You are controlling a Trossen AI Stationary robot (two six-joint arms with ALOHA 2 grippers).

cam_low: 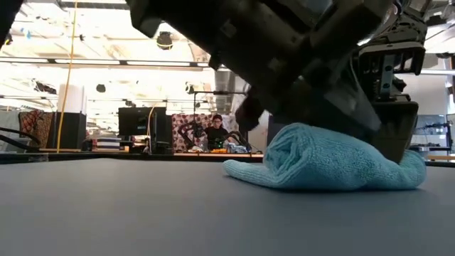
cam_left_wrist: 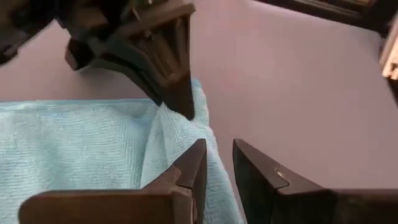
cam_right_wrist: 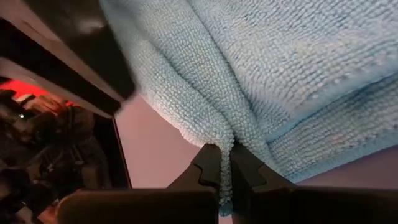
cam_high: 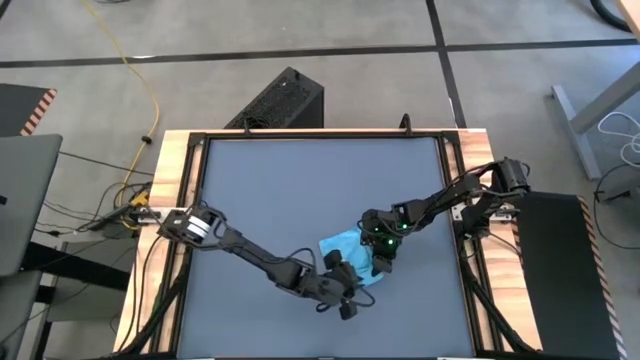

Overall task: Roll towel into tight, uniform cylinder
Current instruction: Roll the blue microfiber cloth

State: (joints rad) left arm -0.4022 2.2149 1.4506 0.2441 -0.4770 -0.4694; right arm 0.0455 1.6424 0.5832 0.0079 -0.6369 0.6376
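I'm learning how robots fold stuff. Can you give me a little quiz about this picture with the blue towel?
1. True or false: the towel lies flat and fully spread out.
2. Which gripper pinches a fold of the cloth? A) left gripper B) right gripper C) neither
3. Fill in: the towel rests on the dark grey ____.

Key:
1. False; in the low view it is bunched into a loose roll.
2. B; its jaws are shut on a towel fold. The left gripper's jaws sit at the towel's edge with a gap between them.
3. table.
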